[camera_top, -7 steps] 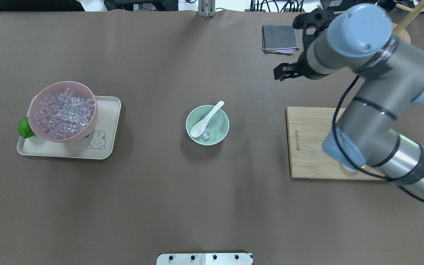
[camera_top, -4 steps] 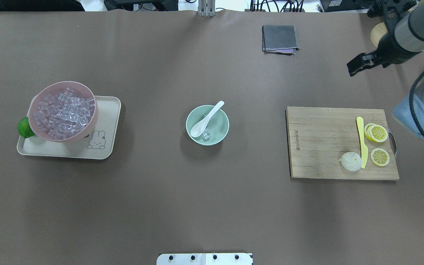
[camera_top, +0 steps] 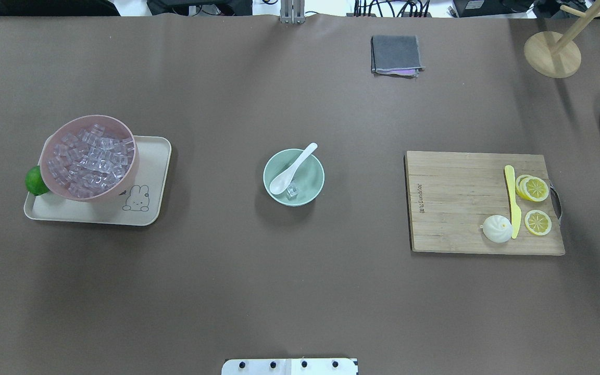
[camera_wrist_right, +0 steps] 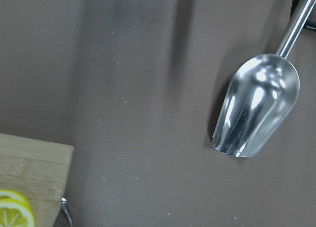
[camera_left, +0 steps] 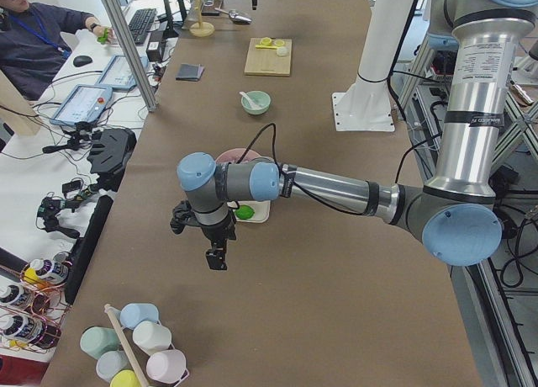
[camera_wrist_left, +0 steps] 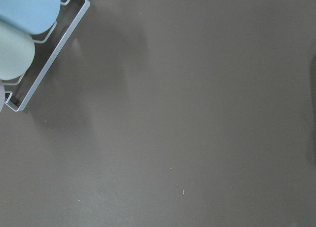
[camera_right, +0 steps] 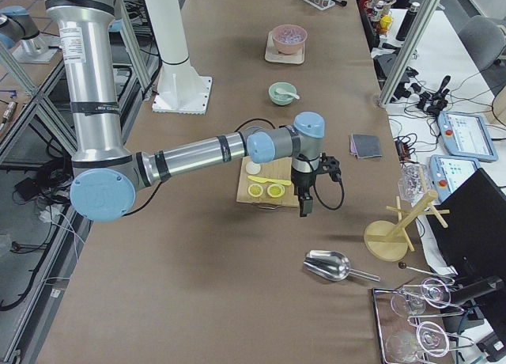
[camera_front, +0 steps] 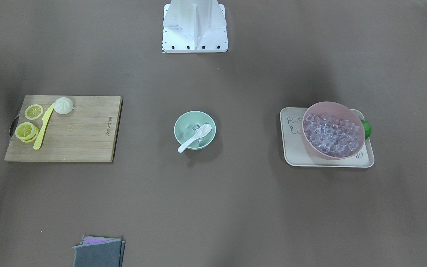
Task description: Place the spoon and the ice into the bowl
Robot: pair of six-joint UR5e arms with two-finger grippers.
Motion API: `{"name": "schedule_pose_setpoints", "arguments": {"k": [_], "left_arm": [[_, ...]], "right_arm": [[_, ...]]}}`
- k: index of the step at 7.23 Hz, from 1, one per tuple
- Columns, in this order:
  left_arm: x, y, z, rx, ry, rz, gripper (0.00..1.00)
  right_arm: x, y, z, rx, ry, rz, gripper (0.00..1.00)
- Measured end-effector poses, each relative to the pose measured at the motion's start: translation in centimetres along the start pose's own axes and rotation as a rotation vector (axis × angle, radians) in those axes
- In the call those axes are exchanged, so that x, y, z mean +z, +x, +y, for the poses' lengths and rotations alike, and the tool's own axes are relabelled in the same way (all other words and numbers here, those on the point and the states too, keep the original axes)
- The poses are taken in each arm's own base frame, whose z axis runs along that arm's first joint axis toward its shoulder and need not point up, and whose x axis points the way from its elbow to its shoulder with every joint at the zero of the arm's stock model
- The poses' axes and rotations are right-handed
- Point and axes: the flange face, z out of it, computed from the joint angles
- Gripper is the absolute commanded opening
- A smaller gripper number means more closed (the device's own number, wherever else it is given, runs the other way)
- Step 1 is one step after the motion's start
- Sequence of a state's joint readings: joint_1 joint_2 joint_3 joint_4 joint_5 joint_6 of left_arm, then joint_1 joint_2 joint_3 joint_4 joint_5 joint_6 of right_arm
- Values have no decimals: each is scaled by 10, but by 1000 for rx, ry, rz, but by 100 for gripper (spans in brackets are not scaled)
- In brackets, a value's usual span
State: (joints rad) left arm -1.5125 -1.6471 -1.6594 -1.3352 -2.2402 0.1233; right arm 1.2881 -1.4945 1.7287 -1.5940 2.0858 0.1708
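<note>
My brown table [camera_top: 300,291] carries a mint-green bowl [camera_top: 314,183] with a white spoon [camera_top: 290,171] and clear ice [camera_top: 292,191], and a pink bowl [camera_top: 131,169] on a beige, bunny-printed tray [camera_top: 155,156].

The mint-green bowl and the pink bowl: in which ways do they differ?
The mint-green bowl is smaller; the pink bowl is clearly larger. The mint-green bowl holds one ice cube and a white spoon; the pink bowl is filled with a heap of ice cubes. The mint-green bowl stands on the bare table; the pink bowl sits on a beige tray. Both are round and plain-coloured.
</note>
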Motion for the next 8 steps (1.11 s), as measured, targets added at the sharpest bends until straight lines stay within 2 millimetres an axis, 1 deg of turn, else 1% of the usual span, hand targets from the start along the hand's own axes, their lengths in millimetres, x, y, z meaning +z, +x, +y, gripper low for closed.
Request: {"name": "schedule_pose_setpoints", "arguments": {"k": [1, 2, 3, 4, 6, 7, 8], "left_arm": [[0, -6, 7, -14, 13, 32, 98], [-10, -5, 12, -16, 40, 52, 98], [-23, 0, 17, -3, 71, 58, 98], [-28, 3, 21, 11, 90, 60, 98], [-26, 2, 24, 17, 96, 60, 98], [-20, -3, 29, 9, 85, 53, 98], [-17, -8, 34, 2, 77, 27, 98]], "right_arm": [[2, 26, 9, -19, -10, -18, 100], [-1, 47, 19, -18, -9, -41, 100], [-4, 67, 29, -29, -7, -83, 100], [0, 84, 43, -46, -12, -128, 100], [10, 124, 87, 12, -29, -166, 100], [11, 139, 106, 49, -29, -173, 100], [11, 145, 117, 62, -27, -179, 100]]}}
